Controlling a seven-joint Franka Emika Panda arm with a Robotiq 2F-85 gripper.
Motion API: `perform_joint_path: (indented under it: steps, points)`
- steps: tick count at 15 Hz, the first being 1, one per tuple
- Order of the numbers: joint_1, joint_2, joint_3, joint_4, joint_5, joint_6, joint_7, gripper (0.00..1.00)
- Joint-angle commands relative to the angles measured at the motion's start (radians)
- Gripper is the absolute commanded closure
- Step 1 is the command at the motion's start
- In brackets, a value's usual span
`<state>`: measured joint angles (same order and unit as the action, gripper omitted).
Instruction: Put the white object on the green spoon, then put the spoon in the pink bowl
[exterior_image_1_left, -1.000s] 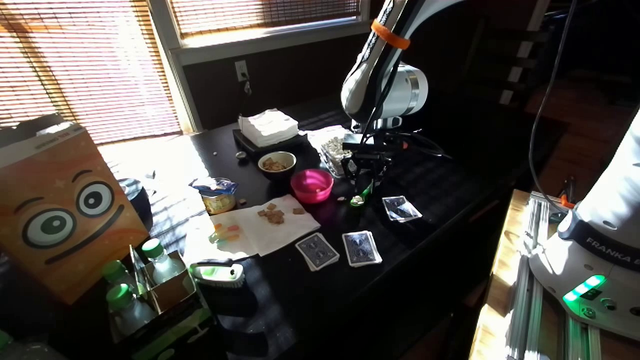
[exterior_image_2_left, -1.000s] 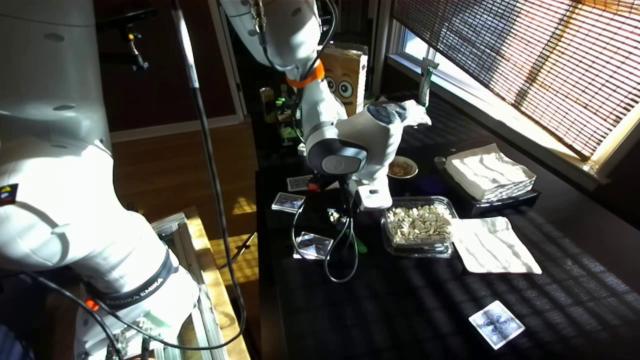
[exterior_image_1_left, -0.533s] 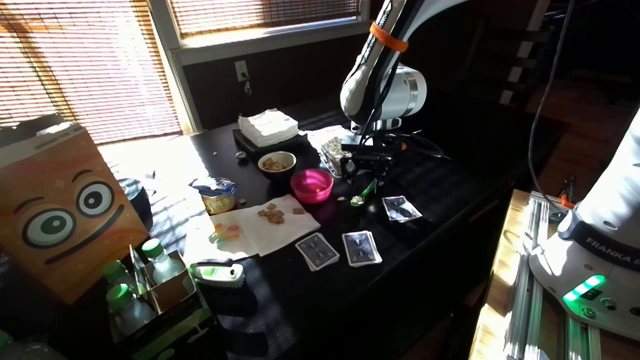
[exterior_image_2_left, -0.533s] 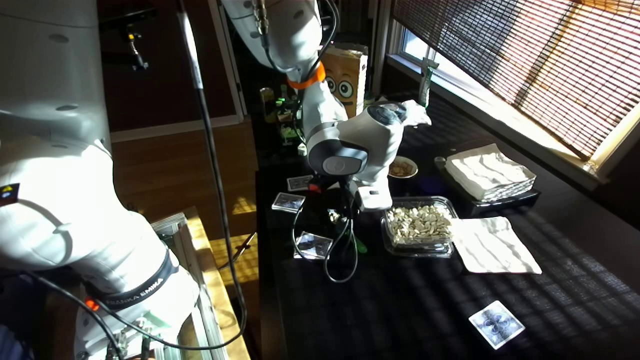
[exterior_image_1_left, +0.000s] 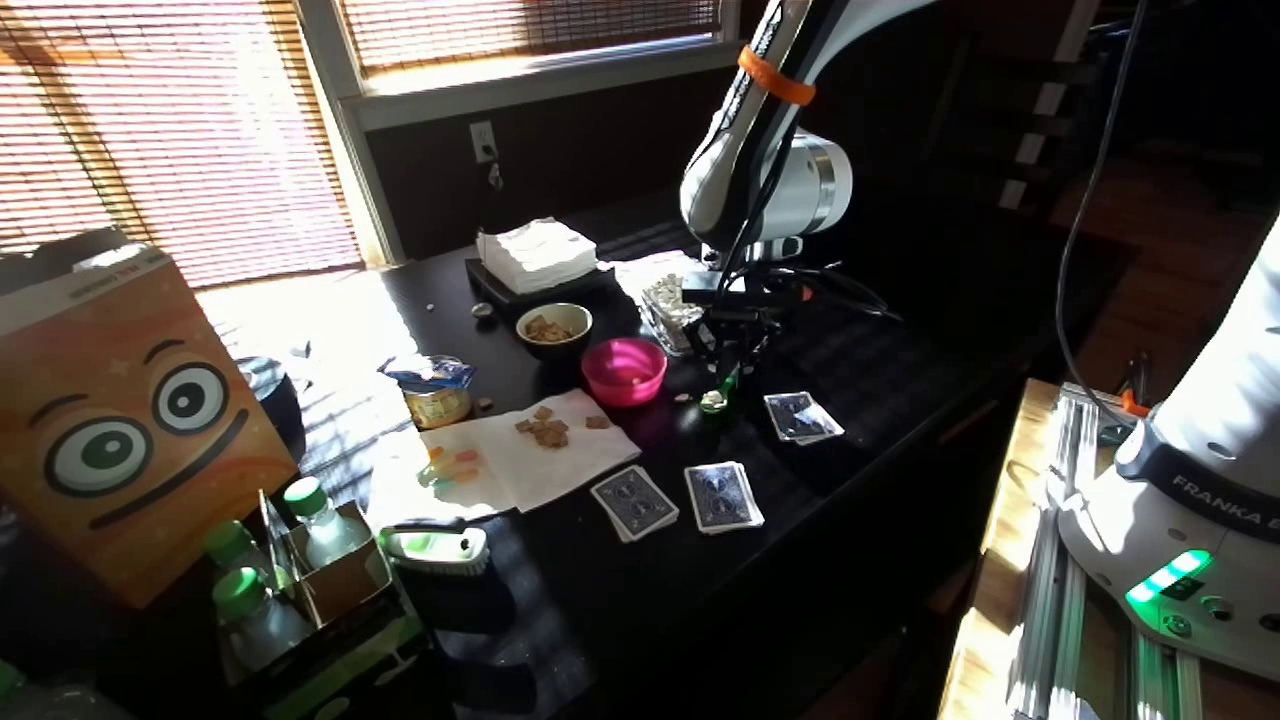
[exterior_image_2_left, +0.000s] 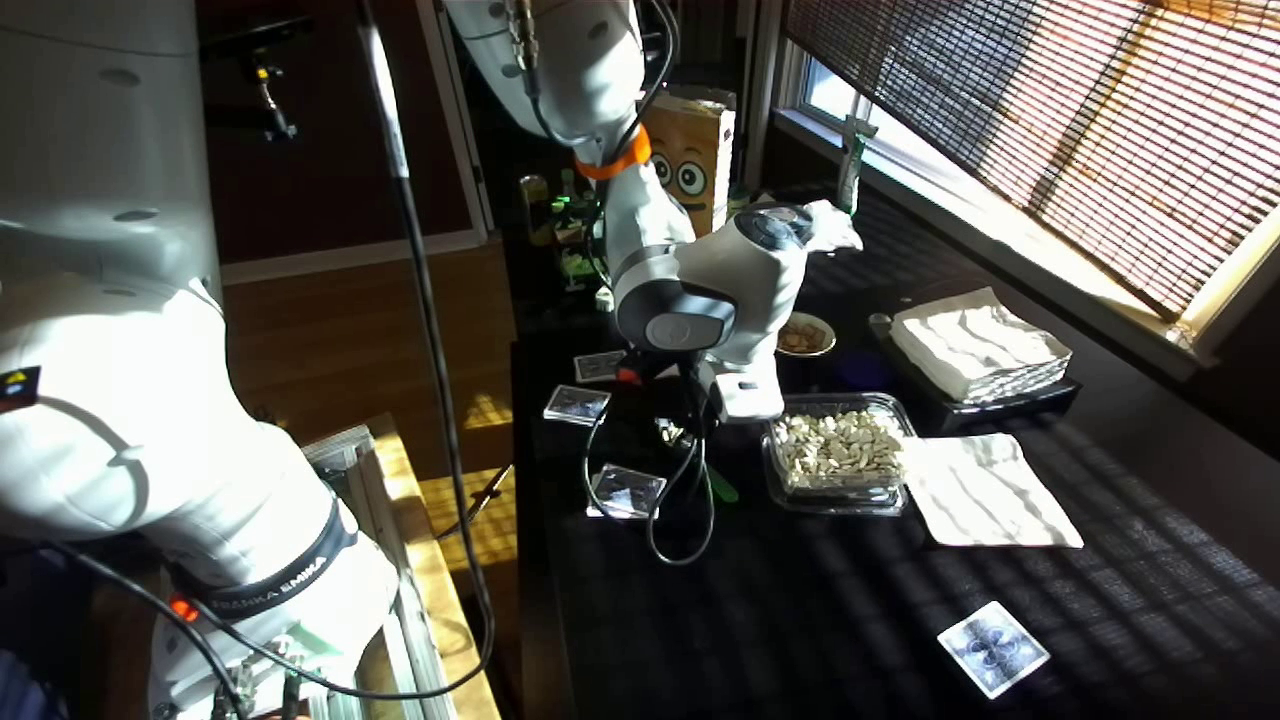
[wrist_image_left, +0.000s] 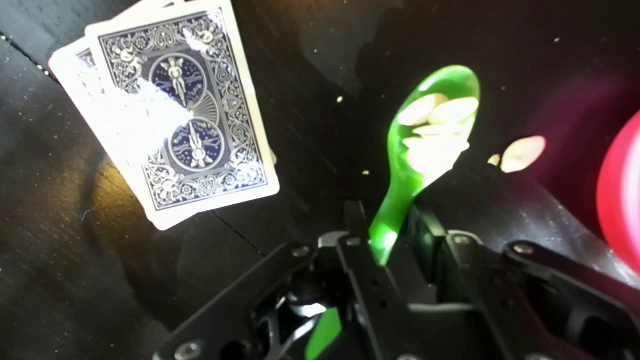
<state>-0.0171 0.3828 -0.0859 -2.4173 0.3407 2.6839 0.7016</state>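
The green spoon (wrist_image_left: 400, 195) lies on the dark table with several whitish seeds (wrist_image_left: 435, 145) in its scoop. It also shows in the exterior views (exterior_image_1_left: 730, 384) (exterior_image_2_left: 722, 487), mostly covered by the arm in the latter. My gripper (wrist_image_left: 390, 212) points down with its fingers on either side of the spoon's handle. The handle is nearer the left finger in the wrist view, and a gap shows beside the right finger. In an exterior view the gripper (exterior_image_1_left: 730, 362) is just above the handle. The pink bowl (exterior_image_1_left: 625, 372) stands beside the spoon, at the right edge in the wrist view (wrist_image_left: 622, 195).
A clear tub of pale seeds (exterior_image_2_left: 840, 450) stands close behind the gripper. A loose seed (wrist_image_left: 523, 153) lies between spoon and pink bowl. Playing cards (wrist_image_left: 185, 110) lie on the spoon's other side. A dark bowl of brown squares (exterior_image_1_left: 553, 330) and a napkin stack (exterior_image_1_left: 538, 255) stand farther back.
The gripper's fingers look wider apart half a second ago and have drawn closer together around the handle. The spoon's handle has swung slightly; its scoop stays in about the same place.
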Motion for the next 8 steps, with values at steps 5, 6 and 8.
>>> perform_joint_path:
  steps: [5,6,8]
  points:
    - [0.028,0.015,-0.022,0.014,-0.014,0.011,0.031,0.77]
    - [0.029,0.015,-0.023,0.014,-0.014,0.011,0.031,0.79]
    - [0.003,0.011,0.004,0.013,0.024,0.023,-0.013,0.95]
